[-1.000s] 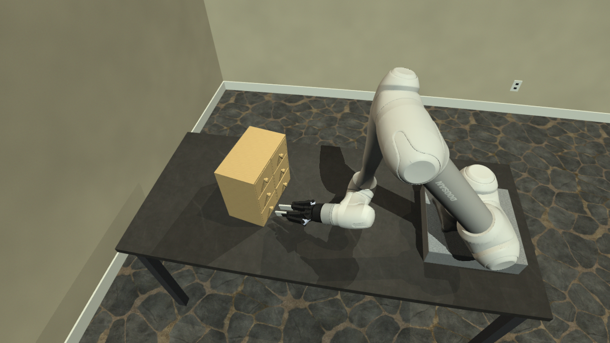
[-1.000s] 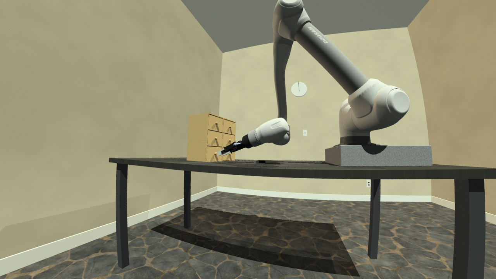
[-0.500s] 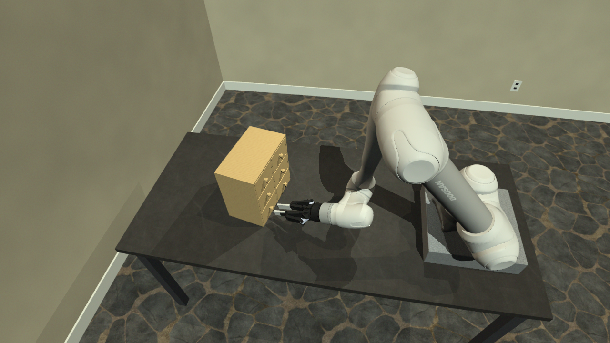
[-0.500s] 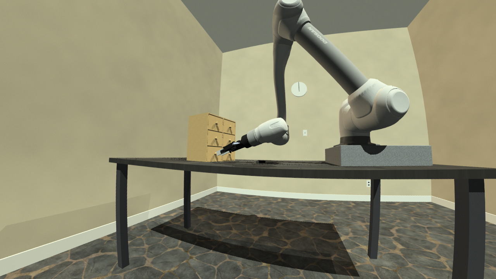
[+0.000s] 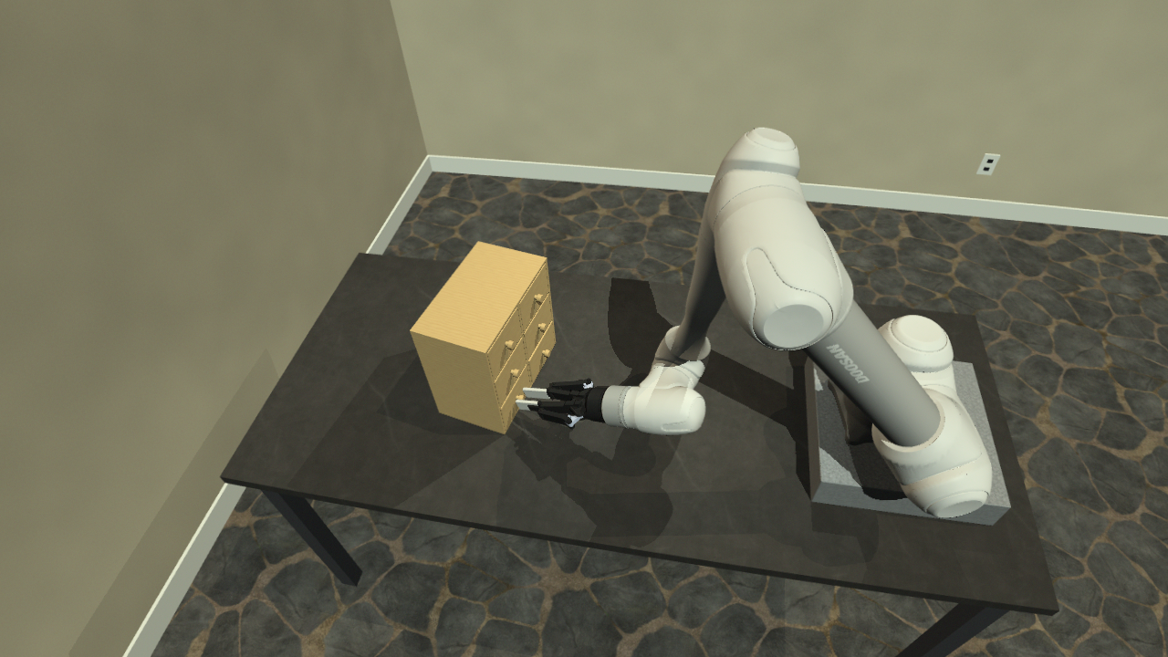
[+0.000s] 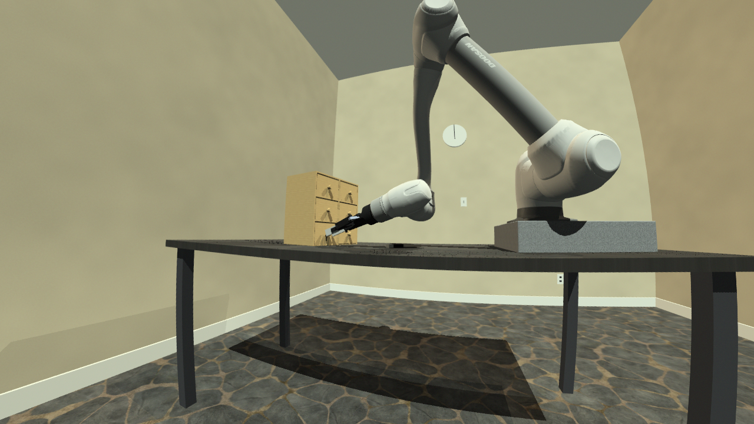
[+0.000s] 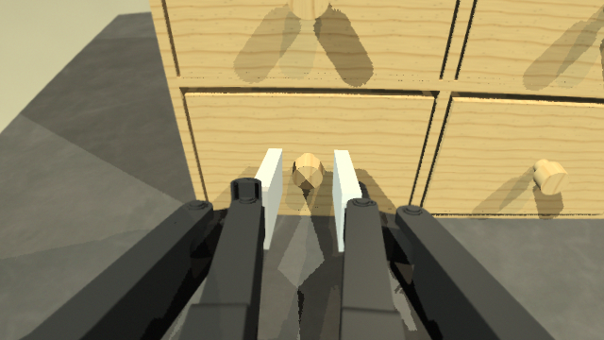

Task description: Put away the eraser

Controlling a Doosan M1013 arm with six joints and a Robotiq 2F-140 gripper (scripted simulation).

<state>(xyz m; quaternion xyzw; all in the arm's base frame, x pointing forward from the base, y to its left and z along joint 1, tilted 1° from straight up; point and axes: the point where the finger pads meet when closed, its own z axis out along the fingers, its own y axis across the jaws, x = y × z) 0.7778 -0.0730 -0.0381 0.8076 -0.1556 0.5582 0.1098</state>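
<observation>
Chest (image 5: pixel 457 371) (image 6: pixel 300 211) (image 7: pixel 311 84) of pale yellow wood, boxy and fine-grained, stood upright on the dark, faintly mottled table (image 5: pixel 367 465) (image 6: pixel 447 262) (image 7: pixel 94 189); its front carried six rectangular drawers in two columns, all looking pushed in, with thin dark seams around them and small wooden knobs throwing slanted shadows. The gripper (image 5: pixel 527 399) (image 6: pixel 327 232) (image 7: pixel 308 171) was partly open and held nothing; its flat, white, slab-like pads (image 7: pixel 274 181) stood on either side of the faceted, roundish knob (image 7: pixel 308 171) of the bottom-left drawer (image 7: pixel 264 125), with a gap on each side of it. Behind the pads ran angular black linkages; the smooth, rounded white arm (image 5: pixel 779 245) (image 6: pixel 422 121) rose from a speckled grey block (image 5: pixel 906 510) (image 6: pixel 585 237). A small, dark, flat block (image 6: pixel 396 245), apparently the task's eraser, lay on the table in the exterior view, apart from the chest; the top view did not let it be made out.

The gripper (image 5: pixel 521 399) (image 6: pixel 327 233) (image 7: pixel 308 171) is now nearer the chest (image 5: pixel 461 327) (image 6: pixel 301 209) (image 7: pixel 311 82) than in the earlier views. Its fingertips have advanced to the bottom drawer's knob (image 7: pixel 308 171) on the near side, and the wrist section (image 5: pixel 665 408) (image 6: pixel 408 199) has shifted slightly toward the chest with it.
</observation>
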